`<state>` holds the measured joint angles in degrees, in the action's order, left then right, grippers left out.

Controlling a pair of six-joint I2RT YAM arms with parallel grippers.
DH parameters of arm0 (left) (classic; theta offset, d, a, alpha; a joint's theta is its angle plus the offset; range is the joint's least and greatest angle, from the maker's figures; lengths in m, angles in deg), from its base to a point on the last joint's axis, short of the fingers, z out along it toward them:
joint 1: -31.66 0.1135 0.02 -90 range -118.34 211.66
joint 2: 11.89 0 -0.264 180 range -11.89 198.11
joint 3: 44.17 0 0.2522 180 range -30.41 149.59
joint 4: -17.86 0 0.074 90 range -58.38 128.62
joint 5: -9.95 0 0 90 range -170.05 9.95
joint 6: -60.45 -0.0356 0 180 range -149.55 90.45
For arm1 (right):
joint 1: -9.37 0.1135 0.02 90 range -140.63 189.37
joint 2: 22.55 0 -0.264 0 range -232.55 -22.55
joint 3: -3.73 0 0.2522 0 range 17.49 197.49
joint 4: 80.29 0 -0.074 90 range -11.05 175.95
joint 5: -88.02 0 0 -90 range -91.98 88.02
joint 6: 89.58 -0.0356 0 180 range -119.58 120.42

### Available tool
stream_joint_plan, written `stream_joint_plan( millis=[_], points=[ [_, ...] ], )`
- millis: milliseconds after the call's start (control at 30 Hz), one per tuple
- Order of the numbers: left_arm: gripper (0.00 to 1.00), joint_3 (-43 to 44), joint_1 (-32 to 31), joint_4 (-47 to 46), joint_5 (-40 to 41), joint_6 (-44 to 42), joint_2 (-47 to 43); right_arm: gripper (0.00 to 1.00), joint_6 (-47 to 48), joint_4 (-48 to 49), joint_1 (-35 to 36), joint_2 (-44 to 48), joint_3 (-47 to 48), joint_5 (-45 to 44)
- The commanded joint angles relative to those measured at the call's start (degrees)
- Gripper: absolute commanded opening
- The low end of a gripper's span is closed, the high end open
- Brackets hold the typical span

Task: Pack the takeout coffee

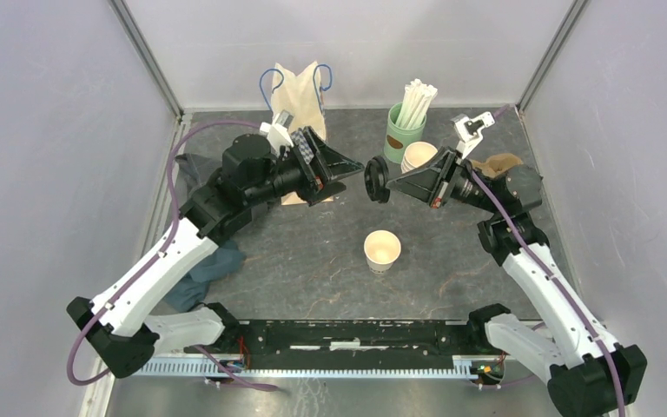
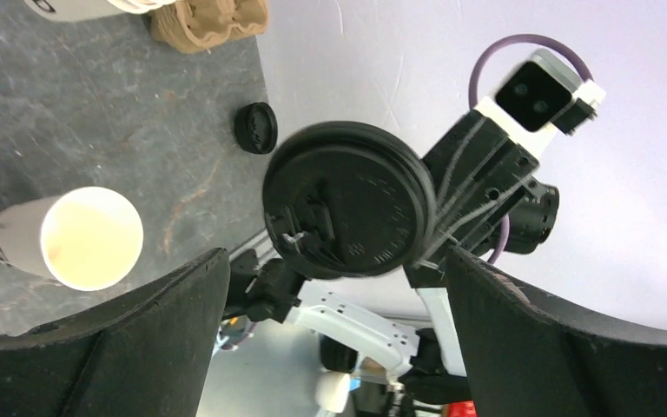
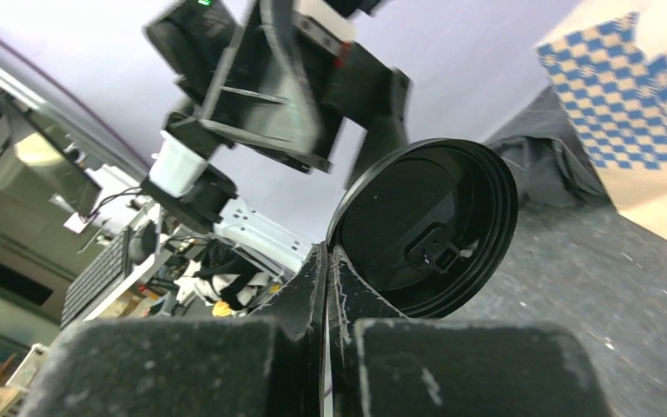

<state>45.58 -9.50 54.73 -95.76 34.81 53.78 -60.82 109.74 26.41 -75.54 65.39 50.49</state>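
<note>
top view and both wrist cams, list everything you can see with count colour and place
open cup: 1, white, upright mid-table
cup stack: 1 stack, white, at the back beside the green cup; number of cups unclear
held lid: 1, black, above mid-table in the right gripper
loose lid: 1, black, on the table, seen in the left wrist view
green cup: 1, green, back centre
straws: a bunch, white, in the green cup
carrier: 1, brown, back right
paper bag: 1, tan, blue handles, back
cloth: 1, dark, left side
left gripper: open, facing the held lid
right gripper: shut on the held lid
</note>
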Motion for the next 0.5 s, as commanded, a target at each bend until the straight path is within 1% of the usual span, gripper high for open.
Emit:
stream_joint_plan(
  millis=[0,167,300,467],
  points=[
    [1.00,-4.44,0.21,-10.42,0.20,10.29,-3.17,0.00,-5.04,12.42,3.00,-1.00,0.90,-0.69],
    [1.00,-5.76,0.13,-15.12,-0.48,9.40,-2.85,0.00,-5.62,12.65,5.88,-2.56,1.95,-2.44],
    [1.00,-5.89,0.12,-14.71,1.78,8.14,-4.06,0.00,-4.39,10.93,6.45,-2.99,2.12,-3.07],
    [1.00,-6.16,0.14,-11.82,3.20,8.32,-4.43,0.00,-4.53,11.37,6.93,-2.76,1.67,-3.88]
  ],
)
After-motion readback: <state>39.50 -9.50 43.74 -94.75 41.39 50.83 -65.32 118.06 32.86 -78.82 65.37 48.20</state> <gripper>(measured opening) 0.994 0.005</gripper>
